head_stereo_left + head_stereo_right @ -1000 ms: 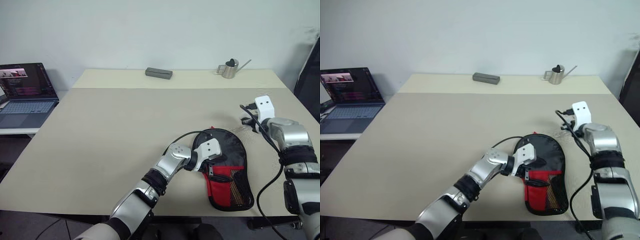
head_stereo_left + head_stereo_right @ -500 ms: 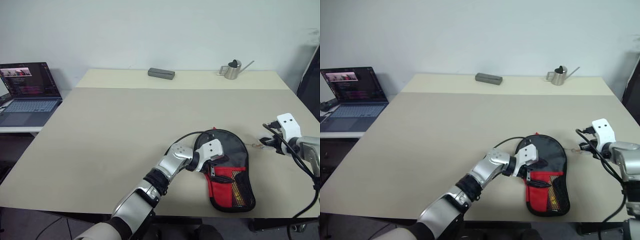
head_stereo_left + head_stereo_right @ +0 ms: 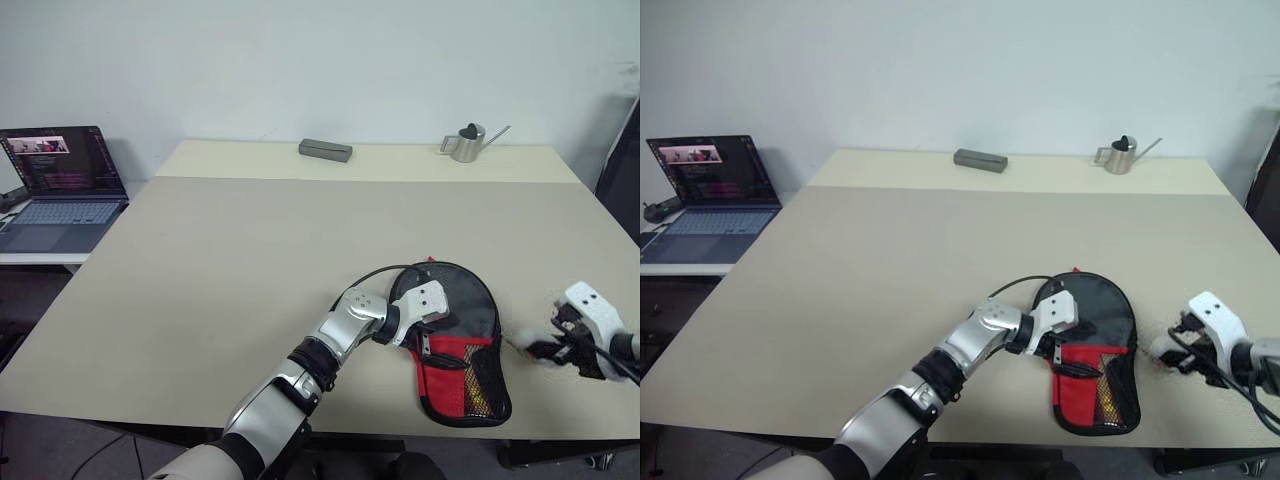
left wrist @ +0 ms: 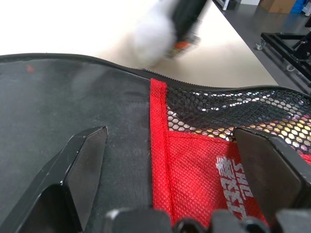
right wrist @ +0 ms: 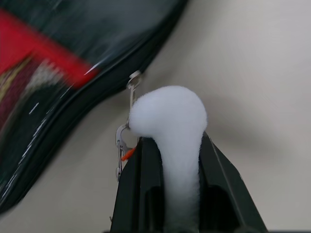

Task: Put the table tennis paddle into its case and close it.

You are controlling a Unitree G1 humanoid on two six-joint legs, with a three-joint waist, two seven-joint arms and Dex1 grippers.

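1. One case [image 3: 455,340] is the whole story here: black fabric with a red panel and mesh pocket, lying flat near the front edge of the tabletop [image 3: 250,260]. Can't actually see the paddle, so my guess is it's already tucked inside, but the fabric hides it.

2. Left tool [image 4: 165,170] is spread wide, fingers planted on the case across the seam between the black part and the red panel. Looks like it's pinning the thing down, not gripping it.

3. Right tool [image 5: 170,179] is pinched narrow on the white pom-pom pull [image 5: 170,121], just off the case's right edge. A little metal clip links the pom-pom to the zipper on the rim.

4. So I'd call this the zipping step, pretty late in the task.

5. Next move probably needs the pull dragged along the rim's curve rather than straight out, with the left tool holding firm so the case doesn't slide. The fluff could slip out of the pinch if yanked.

6. Background stuff: laptop [image 3: 55,185] off the left side, grey bar [image 3: 325,150] and small metal watering can [image 3: 466,142] at the far edge.
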